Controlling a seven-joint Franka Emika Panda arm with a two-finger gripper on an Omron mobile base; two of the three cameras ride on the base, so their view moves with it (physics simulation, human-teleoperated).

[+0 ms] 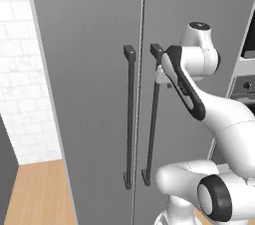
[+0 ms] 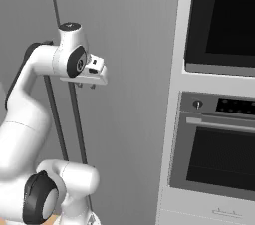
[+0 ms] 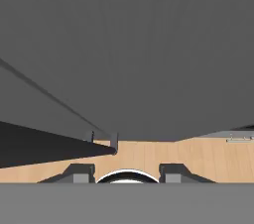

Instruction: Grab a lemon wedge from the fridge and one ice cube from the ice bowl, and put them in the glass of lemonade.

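The fridge stands tall and grey right in front of me, both doors shut, the seam running straight down between its two long dark bar handles. To my right sits the black wall oven, stacked above a second oven with one knob beside a black control panel, both set in a pale cabinet. Wooden floor shows low at the left, beside a white tiled wall. The left handle hangs free; the right handle has my hand up near its top end. My end effector points downward just beside that bar, fingertips standing partly apart with nothing between them. Looking along my hand, I see the grey door face running down to the floorboards.
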